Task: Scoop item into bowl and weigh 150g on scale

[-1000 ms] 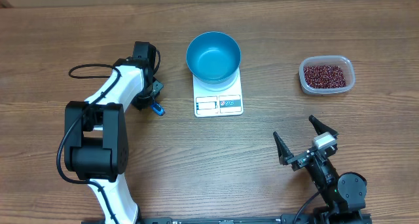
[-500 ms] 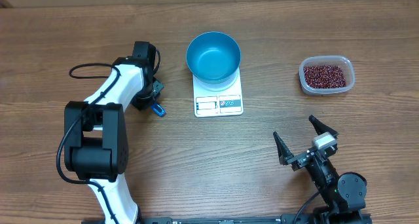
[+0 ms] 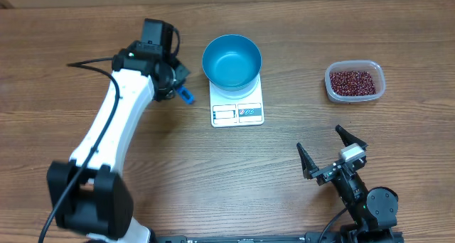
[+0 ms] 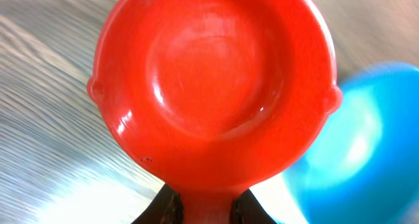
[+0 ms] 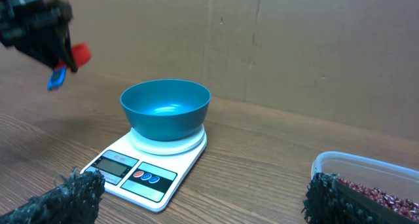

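My left gripper (image 3: 173, 83) is shut on the handle of a red scoop (image 4: 213, 86), just left of the blue bowl (image 3: 232, 60). The scoop's cup is empty, and its blue handle tip (image 3: 186, 96) sticks out below the gripper. The bowl is empty and sits on the white scale (image 3: 237, 112). Dark red beans (image 3: 352, 81) fill a clear tub (image 3: 330, 91) at the right. My right gripper (image 3: 333, 158) stands open near the front edge, apart from everything. In the right wrist view the bowl (image 5: 166, 107), the scale (image 5: 141, 176) and the raised scoop (image 5: 79, 54) show.
A brown cardboard wall (image 5: 294, 47) runs along the table's far side. A black cable (image 3: 89, 63) trails off the left arm.
My left arm has lifted the scoop off the table and carried it up and toward the bowl. The right arm has not moved.
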Controlling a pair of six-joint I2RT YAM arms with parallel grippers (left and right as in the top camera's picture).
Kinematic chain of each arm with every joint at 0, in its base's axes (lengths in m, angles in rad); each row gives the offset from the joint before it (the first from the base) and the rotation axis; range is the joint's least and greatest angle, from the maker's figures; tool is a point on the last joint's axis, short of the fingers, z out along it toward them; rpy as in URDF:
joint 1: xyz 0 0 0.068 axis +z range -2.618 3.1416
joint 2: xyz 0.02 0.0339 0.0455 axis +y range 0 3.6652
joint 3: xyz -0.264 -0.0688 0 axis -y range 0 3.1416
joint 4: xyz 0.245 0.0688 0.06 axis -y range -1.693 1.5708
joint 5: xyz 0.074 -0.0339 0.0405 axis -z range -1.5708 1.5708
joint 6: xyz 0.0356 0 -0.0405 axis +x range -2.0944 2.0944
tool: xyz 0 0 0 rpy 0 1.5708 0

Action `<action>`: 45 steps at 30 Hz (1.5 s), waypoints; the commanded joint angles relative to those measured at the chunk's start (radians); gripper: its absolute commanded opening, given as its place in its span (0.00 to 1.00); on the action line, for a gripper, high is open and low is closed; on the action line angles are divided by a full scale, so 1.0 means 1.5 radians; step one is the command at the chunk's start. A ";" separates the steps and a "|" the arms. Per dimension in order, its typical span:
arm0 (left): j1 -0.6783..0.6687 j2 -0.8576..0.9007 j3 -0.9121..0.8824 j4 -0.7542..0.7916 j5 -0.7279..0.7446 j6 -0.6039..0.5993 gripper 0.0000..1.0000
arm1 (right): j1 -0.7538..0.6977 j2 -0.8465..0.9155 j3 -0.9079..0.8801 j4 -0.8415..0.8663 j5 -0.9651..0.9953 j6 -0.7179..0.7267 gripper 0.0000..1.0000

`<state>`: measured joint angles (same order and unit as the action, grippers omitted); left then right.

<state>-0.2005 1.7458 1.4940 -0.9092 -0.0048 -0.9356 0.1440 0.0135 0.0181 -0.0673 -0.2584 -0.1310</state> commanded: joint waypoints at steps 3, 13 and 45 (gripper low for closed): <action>-0.060 -0.049 0.011 -0.027 0.056 -0.041 0.04 | 0.000 -0.007 -0.007 0.007 -0.027 0.005 1.00; -0.126 -0.050 0.011 -0.090 0.086 -0.221 0.04 | 0.000 -0.007 -0.007 0.060 -0.192 0.571 1.00; -0.187 -0.050 0.011 -0.081 0.104 -0.347 0.04 | 0.001 0.169 0.086 0.084 -0.278 0.615 0.93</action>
<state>-0.4717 1.6814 1.4956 -1.0309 0.1467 -1.4384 0.1440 0.1745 0.0704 0.0521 -0.6628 0.8928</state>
